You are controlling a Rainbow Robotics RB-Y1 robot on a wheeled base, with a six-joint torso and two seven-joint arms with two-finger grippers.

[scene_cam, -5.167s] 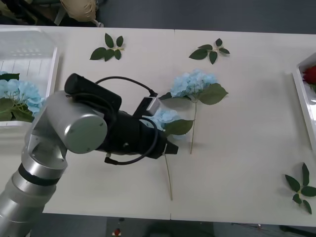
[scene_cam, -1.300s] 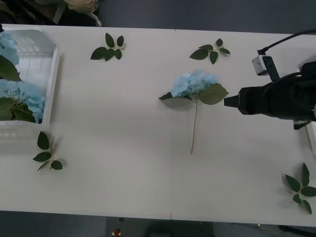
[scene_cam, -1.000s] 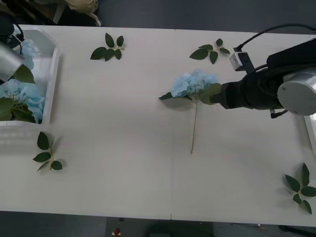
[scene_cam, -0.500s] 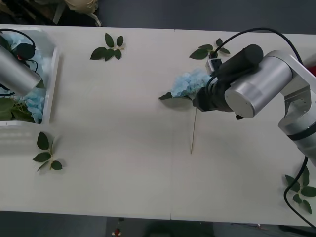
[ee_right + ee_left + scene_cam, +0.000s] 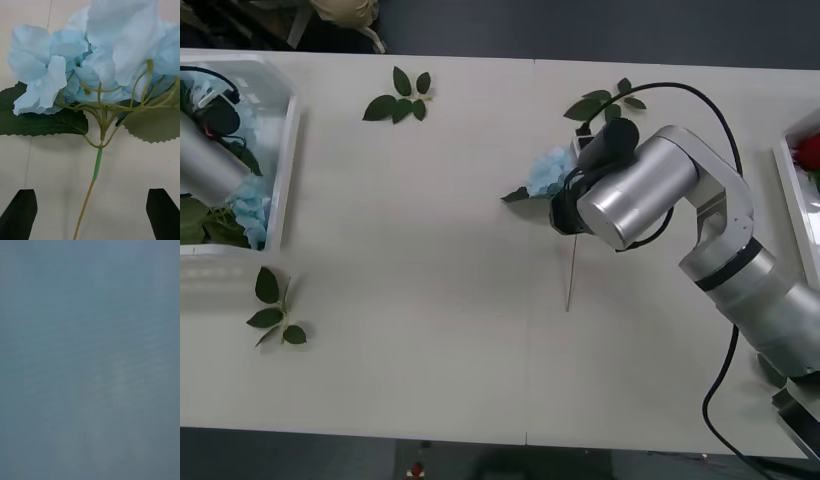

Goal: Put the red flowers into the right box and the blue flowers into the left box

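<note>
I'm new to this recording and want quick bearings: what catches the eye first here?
The right gripper hangs open over the pale blue flower at the table's middle, its stem between the two fingers. At the far left, the left arm reaches into the left box, among blue flowers already there.

The right arm reaches in from the bench's right edge, elbow bent, its silver wrist tipped down over the bench's middle. The right pincer (image 5: 92, 213) hangs with its black fingers (image 5: 18, 212) spread wide apart. The left arm (image 5: 205, 165) sits at the bench's far left edge.
</note>
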